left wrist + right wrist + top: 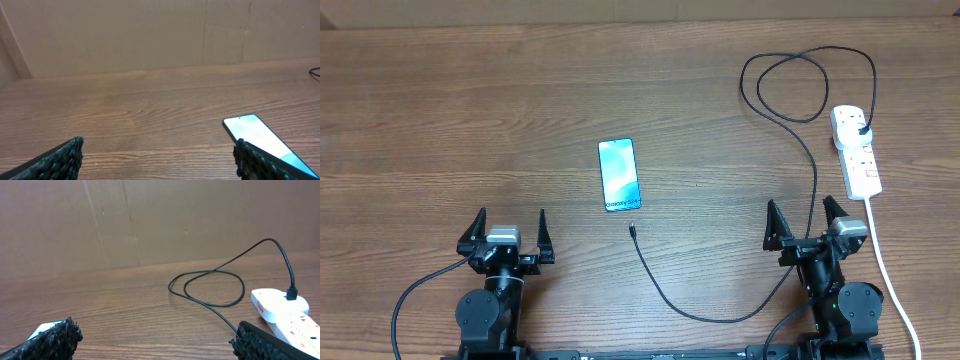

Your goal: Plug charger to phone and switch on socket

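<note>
Wood-grain desk (470,120) is stretching out under both arms, with a plain brown wall (150,35) rising behind it. The phone (620,175) is lying flat near the middle, its screen glowing light blue. At its 6 o'clock, close by but not touching, the charger (816,180) is resting its connector tip (633,230) on the wood. Its cable is sweeping under the right gripper (798,205), then looping at 1 o'clock. The black plug (861,130) is sitting in the socket (857,160) at the phone's 3 o'clock. A white cord (885,260) is trailing toward 5 o'clock. The left gripper (511,215), at 7 o'clock, and the right one are both gaping wide, holding nothing.
</note>
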